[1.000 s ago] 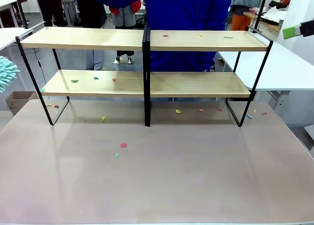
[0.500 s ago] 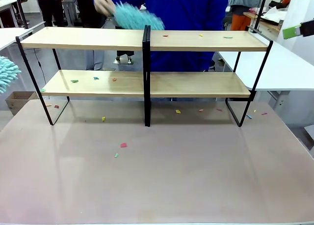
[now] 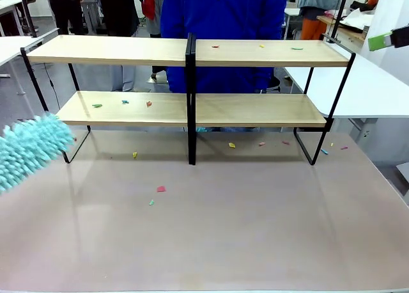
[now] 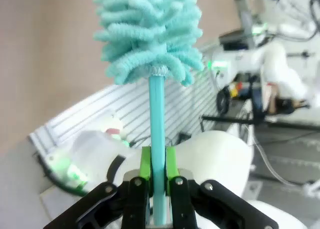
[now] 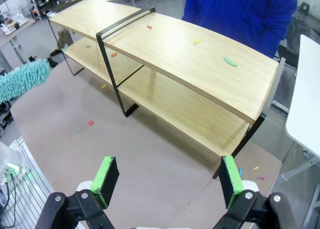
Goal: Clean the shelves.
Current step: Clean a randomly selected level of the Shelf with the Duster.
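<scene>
At the wrist — left hand (image 4: 157,161) pinches duster (image 4: 150,34).

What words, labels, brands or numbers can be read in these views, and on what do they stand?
None can be read.
The shelves, the duster in the left gripper and the table bear no print.
The clutter on the far desk is too small and blurred to read.
</scene>
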Robot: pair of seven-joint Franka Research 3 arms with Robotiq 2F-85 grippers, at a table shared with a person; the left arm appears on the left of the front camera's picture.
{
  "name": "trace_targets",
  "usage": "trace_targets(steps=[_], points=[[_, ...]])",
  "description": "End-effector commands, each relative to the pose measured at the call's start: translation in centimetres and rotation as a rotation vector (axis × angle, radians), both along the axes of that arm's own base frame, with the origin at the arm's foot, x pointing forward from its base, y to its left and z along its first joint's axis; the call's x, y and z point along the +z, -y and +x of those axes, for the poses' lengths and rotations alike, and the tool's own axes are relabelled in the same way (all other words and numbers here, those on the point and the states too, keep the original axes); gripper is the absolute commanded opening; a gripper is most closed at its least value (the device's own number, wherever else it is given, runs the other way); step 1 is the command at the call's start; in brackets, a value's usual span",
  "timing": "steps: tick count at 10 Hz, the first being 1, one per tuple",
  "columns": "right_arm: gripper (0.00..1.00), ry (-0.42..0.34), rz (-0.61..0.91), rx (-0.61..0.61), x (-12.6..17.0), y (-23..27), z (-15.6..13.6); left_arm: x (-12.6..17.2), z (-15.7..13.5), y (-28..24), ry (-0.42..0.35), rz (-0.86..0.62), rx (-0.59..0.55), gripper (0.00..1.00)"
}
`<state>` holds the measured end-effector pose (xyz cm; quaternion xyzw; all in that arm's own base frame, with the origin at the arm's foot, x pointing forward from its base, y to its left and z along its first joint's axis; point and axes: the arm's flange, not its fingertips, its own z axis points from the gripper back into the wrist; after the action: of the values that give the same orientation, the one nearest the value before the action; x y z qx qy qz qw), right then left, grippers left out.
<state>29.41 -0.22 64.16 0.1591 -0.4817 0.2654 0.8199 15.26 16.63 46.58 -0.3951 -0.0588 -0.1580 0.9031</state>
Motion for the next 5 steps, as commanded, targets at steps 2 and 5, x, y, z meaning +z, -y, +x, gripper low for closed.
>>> trace_targets(steps=[2, 5], points=[[1.0, 0.003, 0.0, 0.008, -0.1, 0.0, 0.0, -2.2, 2.6, 9.2, -0.014, 0.12, -0.264, 0.13], [1.0, 0.003, 0.0, 0.008, -0.1, 0.0, 0.0, -4.6, 6.4, 20.2, -0.063, 0.194, -0.303, 0.13]])
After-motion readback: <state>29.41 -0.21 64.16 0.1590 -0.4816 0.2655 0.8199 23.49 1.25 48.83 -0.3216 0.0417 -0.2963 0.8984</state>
